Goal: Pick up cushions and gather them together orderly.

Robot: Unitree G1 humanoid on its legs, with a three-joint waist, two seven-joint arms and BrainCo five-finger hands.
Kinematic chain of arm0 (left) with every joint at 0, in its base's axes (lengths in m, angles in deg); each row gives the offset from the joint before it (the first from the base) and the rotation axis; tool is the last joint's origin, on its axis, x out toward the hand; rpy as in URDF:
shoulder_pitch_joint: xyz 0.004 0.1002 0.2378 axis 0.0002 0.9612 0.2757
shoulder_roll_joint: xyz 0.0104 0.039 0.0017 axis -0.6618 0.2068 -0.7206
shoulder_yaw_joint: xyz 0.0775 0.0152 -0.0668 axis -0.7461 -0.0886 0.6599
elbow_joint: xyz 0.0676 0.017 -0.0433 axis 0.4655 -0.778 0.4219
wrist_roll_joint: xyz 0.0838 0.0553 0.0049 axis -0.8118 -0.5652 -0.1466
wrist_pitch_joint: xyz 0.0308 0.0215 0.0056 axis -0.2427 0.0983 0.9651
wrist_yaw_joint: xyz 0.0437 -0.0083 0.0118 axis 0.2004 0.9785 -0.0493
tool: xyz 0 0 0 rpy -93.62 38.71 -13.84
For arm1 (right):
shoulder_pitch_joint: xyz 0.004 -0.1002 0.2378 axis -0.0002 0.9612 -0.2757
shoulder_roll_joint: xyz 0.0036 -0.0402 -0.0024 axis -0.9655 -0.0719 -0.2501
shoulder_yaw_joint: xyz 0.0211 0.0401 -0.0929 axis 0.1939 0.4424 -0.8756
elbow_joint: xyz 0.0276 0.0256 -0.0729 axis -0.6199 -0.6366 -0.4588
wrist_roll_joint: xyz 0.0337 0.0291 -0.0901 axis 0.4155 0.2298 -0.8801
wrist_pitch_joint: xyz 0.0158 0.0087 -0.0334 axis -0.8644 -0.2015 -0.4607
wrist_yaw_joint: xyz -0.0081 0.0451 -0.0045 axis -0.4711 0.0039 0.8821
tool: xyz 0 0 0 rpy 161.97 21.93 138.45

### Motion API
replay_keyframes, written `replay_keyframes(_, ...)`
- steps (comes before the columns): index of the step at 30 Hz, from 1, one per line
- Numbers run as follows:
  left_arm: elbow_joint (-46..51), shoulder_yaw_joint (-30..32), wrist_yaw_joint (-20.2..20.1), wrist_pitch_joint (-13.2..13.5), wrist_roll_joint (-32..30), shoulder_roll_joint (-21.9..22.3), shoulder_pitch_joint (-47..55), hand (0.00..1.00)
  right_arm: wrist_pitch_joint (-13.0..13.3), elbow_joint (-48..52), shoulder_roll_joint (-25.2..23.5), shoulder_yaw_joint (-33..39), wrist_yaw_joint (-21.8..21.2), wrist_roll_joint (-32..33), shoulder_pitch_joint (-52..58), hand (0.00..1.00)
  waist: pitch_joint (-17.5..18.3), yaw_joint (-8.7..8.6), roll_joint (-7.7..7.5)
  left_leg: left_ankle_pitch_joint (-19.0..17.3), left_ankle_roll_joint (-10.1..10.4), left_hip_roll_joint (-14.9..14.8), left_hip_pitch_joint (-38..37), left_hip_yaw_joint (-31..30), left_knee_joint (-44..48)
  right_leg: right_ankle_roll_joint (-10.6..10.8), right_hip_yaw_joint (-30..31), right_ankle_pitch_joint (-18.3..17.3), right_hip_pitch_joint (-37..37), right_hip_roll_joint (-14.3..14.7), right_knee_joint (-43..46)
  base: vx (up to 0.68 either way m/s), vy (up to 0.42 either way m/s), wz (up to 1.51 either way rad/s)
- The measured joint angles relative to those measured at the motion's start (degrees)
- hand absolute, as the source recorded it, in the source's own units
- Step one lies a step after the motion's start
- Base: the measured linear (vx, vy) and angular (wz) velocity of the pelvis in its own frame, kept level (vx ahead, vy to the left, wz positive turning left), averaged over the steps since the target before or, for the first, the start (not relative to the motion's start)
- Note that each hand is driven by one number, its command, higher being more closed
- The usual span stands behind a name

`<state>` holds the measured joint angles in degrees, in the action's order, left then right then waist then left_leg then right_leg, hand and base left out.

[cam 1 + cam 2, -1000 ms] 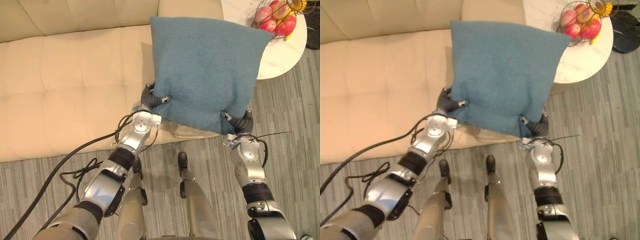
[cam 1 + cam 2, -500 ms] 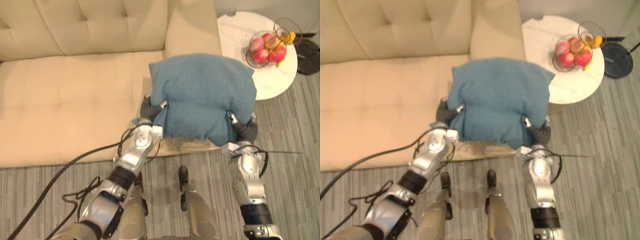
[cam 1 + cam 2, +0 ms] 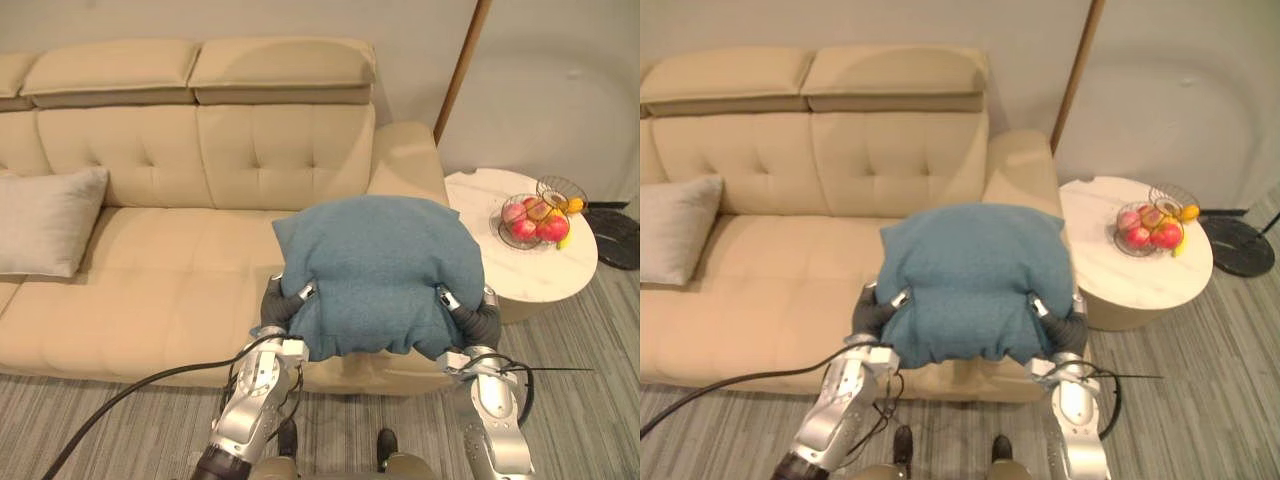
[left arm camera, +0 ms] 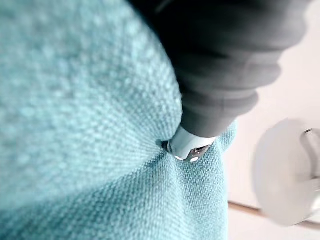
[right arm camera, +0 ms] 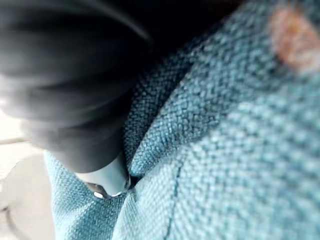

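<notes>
My left hand [image 3: 283, 305] and right hand [image 3: 470, 318] clamp the near corners of the blue cushion [image 3: 380, 265], held above the front of the sofa [image 3: 150, 270]. Thin corner pinches may slip in transit, dropping it short of the grey cushion [image 3: 45, 220].

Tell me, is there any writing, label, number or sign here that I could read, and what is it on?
None: no text, label, number or sign can be read on the blue cushion, the grey cushion, the sofa, the round side table or the fruit on it.
</notes>
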<state>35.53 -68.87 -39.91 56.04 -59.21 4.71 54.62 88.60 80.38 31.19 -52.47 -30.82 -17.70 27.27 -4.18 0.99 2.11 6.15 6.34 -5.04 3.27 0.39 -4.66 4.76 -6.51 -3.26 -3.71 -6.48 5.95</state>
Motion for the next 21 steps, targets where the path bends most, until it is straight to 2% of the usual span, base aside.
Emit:
replay_keyframes(4,1.02,0.29,-0.45,0.11,0.11,0.08,1.28,1.00,0.52,0.00,-0.05,-0.21,0.16,-1.62,0.27,1.00,0.00,0.18,-0.10,-3.72,0.36,1.23,6.89,-6.27,10.97,-0.37,-6.26,-2.68,0.14,-1.15,4.44,-0.07,-0.004,0.85)
replay_keyframes(5,1.13,0.31,-0.45,0.12,0.65,0.09,1.28,1.00,0.55,-0.05,0.12,-0.19,0.59,-2.45,0.13,1.00,0.04,0.55,0.11,-4.45,0.40,1.26,9.03,-7.78,13.16,-0.63,-8.31,-3.37,-0.05,-1.03,4.84,-0.12,-0.023,0.84)
replay_keyframes(6,1.16,0.34,-0.45,0.19,1.13,0.09,1.27,1.00,0.54,-0.24,0.40,-0.16,0.80,-2.82,-0.24,1.00,0.00,1.34,0.31,-5.75,-0.45,0.68,10.40,-7.74,13.34,-0.86,-9.75,-3.26,0.00,-0.87,4.64,-0.13,-0.017,0.80)
replay_keyframes(9,1.04,0.35,-0.44,0.26,2.38,0.28,1.29,1.00,0.56,-2.54,1.08,0.26,2.03,-4.56,-3.19,1.00,-0.31,1.48,-0.12,-6.87,-3.04,-3.26,13.14,0.99,15.35,-1.35,-14.37,-1.27,1.72,-2.01,1.48,-0.09,0.050,0.66)
replay_keyframes(11,0.94,0.27,-0.50,0.26,2.83,0.35,1.29,1.00,0.54,-5.32,1.91,0.67,2.49,-4.67,-5.51,1.00,-0.33,1.23,-0.22,-7.48,-5.23,-4.70,14.61,4.00,18.40,-1.02,-14.49,-1.03,1.73,-3.41,0.53,-0.01,0.157,0.16)
replay_keyframes(12,0.82,0.20,-0.59,0.26,3.19,0.45,1.31,1.00,0.54,-6.27,2.01,0.76,2.73,-4.94,-5.79,1.00,-0.01,1.20,0.29,-7.52,-5.13,-5.77,14.53,3.67,19.28,0.06,-13.82,-0.36,1.75,-4.13,-0.32,0.04,0.241,-0.01)
replay_keyframes(13,0.54,0.20,-0.60,0.30,3.29,0.53,1.30,1.00,0.54,-6.83,1.99,0.77,2.79,-5.03,-5.85,1.00,0.30,1.13,0.77,-6.75,-3.30,-6.28,14.32,4.21,18.99,1.23,-13.42,0.23,1.78,-4.52,-0.86,0.06,0.249,0.04)
replay_keyframes(14,-0.02,0.19,-0.67,0.54,3.29,0.35,1.09,1.00,0.53,-7.40,1.65,0.80,2.85,-5.12,-5.93,1.00,0.60,0.69,0.81,-6.28,-0.23,-4.81,14.41,4.45,18.80,2.48,-13.04,0.97,1.79,-5.81,-1.84,0.09,0.279,0.03)
replay_keyframes(15,-0.43,0.18,-0.67,0.80,3.29,-0.11,0.77,1.00,0.48,-7.57,1.16,0.85,2.86,-5.54,-5.99,1.00,0.32,0.49,-0.05,-6.40,-0.53,-2.95,14.64,5.15,18.99,3.17,-11.76,1.95,1.74,-7.21,-3.16,0.12,0.343,0.09)
replay_keyframes(16,-0.88,0.15,-0.67,0.96,3.31,-0.49,0.49,1.00,0.46,-7.55,0.80,1.14,2.84,-6.57,-5.98,1.00,-0.10,0.26,-1.07,-7.40,-1.85,-1.06,15.90,5.68,20.82,3.58,-11.18,2.80,1.72,-8.76,-4.18,0.13,0.404,0.09)
replay_keyframes(18,-1.82,-0.84,-0.67,0.94,3.41,-0.50,0.37,1.00,-0.05,-7.53,-0.45,2.35,2.79,-6.77,-5.82,1.00,-0.30,0.21,-1.58,-11.99,-3.45,0.69,18.98,6.05,28.02,4.40,-11.12,4.09,1.39,-11.01,-2.86,0.10,0.343,0.02)
replay_keyframes(19,-2.59,-1.76,-0.67,0.94,3.41,-0.46,0.39,1.00,-0.54,-7.55,-0.81,2.99,2.86,-6.79,-5.04,1.00,-0.32,1.08,-1.51,-15.08,-4.12,0.98,19.02,7.37,30.91,4.28,-9.42,4.20,0.72,-12.14,-0.21,0.08,0.325,-0.32)
replay_keyframes(20,-2.85,-1.96,-0.67,0.94,3.41,-0.51,0.45,1.00,-0.94,-7.55,-0.81,3.00,2.85,-6.79,-4.60,1.00,-0.37,1.45,-1.42,-16.45,-4.82,0.99,18.54,8.48,31.91,3.62,-8.11,4.65,-0.69,-12.94,2.83,0.07,0.367,-0.54)
replay_keyframes(21,-2.93,-1.94,-0.68,0.93,3.39,-0.75,0.44,1.00,-1.42,-7.49,-1.03,2.93,2.84,-6.78,-4.30,1.00,-0.51,1.58,-1.08,-17.69,-6.29,1.02,17.32,10.17,31.50,-0.96,-6.99,6.36,-3.95,-13.73,8.19,0.07,0.387,-0.45)
